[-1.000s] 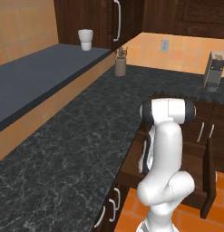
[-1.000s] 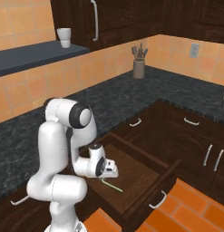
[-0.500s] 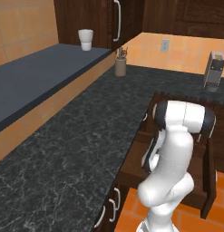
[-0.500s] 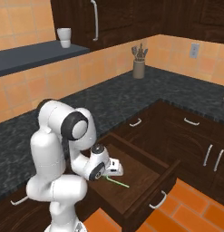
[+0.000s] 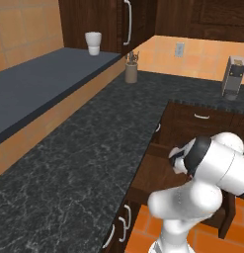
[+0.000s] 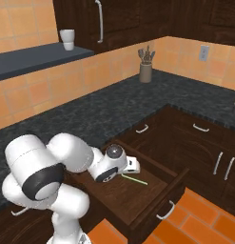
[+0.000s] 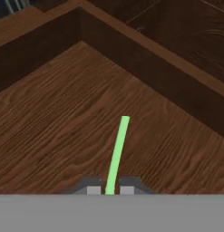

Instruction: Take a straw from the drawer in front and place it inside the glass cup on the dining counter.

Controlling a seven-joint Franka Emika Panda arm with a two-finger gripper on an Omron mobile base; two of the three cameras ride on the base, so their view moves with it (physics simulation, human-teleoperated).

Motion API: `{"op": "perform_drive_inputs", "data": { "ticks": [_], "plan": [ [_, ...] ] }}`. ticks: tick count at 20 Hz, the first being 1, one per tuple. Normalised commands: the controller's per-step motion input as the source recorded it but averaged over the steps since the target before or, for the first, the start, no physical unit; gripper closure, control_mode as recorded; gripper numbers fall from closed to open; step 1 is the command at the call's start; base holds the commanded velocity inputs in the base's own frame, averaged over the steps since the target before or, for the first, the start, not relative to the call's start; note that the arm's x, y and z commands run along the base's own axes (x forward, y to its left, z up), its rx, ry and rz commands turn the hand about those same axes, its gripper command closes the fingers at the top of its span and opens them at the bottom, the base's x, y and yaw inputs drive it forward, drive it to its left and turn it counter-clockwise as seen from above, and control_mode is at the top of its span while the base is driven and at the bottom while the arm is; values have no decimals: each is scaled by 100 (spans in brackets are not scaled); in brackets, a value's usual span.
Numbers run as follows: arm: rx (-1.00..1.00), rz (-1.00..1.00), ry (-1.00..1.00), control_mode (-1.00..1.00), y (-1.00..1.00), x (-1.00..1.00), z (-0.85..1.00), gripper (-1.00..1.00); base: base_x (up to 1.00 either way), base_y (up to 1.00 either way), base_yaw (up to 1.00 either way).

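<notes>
Pinching the straw point(image 7: 117, 152) tight, the end effector point(image 7: 109, 189) has its two tips shut on one end of it. From there the thin green stick points straight away from the end effector, out over the wooden floor of the open drawer point(image 6: 173, 183). In the right base view the straw point(image 6: 136, 179) sticks out sideways from the end effector point(image 6: 131, 167), low inside the drawer box. Its long line runs nearly flat, so I think it must be lifted up and clear of the drawer walls first.

Straw point(image 7: 117, 152) in drawer point(image 6: 152, 190), between gripper point(image 7: 110, 189) fingertips.
</notes>
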Motion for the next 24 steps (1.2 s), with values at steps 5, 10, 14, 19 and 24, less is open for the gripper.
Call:
{"op": "perform_drive_inputs", "data": {
  "ticks": [5,10,14,19,24],
  "plan": [
    [9,0,0,-100,0,0,100,100,0,0,0],
    [12,0,0,-100,6,0,99,100,0,0,0],
    [11,0,0,-100,15,-10,89,100,0,0,0],
    [9,0,0,-100,21,-17,74,100,0,0,0],
    [4,0,0,-100,26,-26,59,100,0,0,0]
  ]
}}
